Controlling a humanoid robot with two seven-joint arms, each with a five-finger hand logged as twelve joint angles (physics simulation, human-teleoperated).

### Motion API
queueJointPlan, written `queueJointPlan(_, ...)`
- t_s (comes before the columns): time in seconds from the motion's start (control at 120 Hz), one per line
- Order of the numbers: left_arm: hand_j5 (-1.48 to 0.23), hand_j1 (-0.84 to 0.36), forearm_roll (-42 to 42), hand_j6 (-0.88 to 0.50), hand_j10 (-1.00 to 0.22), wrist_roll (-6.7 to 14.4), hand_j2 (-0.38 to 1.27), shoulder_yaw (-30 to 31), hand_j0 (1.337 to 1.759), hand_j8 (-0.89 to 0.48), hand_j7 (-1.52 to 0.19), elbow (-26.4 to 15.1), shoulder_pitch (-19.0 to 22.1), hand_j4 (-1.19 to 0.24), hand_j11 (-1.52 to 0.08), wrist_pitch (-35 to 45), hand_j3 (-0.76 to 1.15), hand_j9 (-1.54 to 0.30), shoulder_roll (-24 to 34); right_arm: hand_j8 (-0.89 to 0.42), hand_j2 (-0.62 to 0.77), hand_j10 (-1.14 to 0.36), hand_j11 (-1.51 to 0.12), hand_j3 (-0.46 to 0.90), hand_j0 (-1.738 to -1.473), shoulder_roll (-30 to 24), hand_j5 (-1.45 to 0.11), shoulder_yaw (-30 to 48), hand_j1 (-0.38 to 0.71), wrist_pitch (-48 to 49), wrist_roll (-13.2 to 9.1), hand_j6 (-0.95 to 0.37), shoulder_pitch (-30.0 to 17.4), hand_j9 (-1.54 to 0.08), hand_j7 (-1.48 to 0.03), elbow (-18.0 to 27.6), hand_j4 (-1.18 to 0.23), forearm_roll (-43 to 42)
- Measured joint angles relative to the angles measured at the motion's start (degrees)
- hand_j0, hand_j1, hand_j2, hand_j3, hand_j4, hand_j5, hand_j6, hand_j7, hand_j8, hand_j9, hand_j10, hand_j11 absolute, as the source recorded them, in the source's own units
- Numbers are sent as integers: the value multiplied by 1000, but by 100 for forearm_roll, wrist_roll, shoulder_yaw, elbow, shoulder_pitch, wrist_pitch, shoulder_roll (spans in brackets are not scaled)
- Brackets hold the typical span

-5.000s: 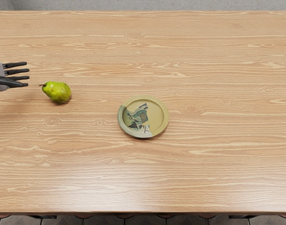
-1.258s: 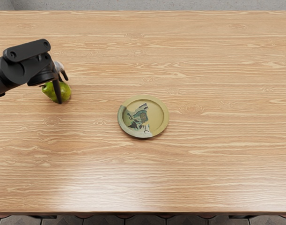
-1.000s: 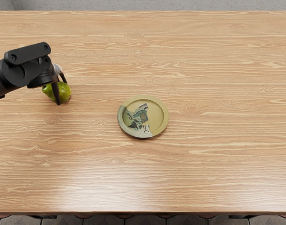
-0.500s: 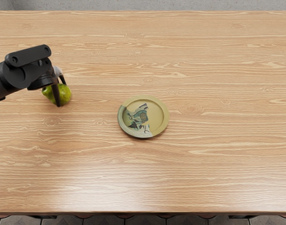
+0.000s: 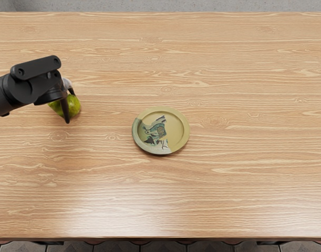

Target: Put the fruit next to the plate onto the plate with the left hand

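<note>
A green pear (image 5: 73,105) lies on the wooden table, left of the plate (image 5: 185,131) and well apart from it. The plate is small, olive-rimmed, with a dark pattern in its middle, and nothing lies on it. My left hand (image 5: 65,106) comes in from the left edge and covers the pear's left side. Its black fingers (image 5: 66,112) are curled around the fruit, one across the front, and a pale one shows behind. The pear still rests on the tabletop. The right arm is out of view.
The wooden table (image 5: 202,63) fills the view, with its front edge near the bottom of the picture. Bare wood lies between the pear and the plate.
Since five seconds ago the left hand has come from the left edge onto the pear. Over the last second it shifted slightly right and its fingers tightened around the fruit.
</note>
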Motion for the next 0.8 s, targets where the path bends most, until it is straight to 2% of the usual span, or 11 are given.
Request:
queueJointPlan(0.233,-785,-191,-138,-277,-557,-7,205,-147,1646,-305,-890,1,-35,-383,-918,-61,0,-903,48,-22,-5,-22,-29,0,-1658,0,-29,0,-322,0,0,-22,0,-29,-29,0,-22,0)
queueJointPlan(0.533,-831,-174,-219,-288,-575,-7,172,-1236,1650,-323,-886,1,-35,-387,-903,-154,0,-890,101,-22,-5,-22,-29,0,-1658,0,-29,0,-322,0,0,-22,0,-29,-29,0,-22,0)
queueJointPlan(0.8,-833,-168,-272,-297,-583,-8,176,-2162,1651,-330,-878,-5,-69,-393,-891,-804,0,-881,-39,-22,-5,-22,-29,0,-1658,0,-29,0,-322,0,1,-22,0,-29,-29,0,-22,0)
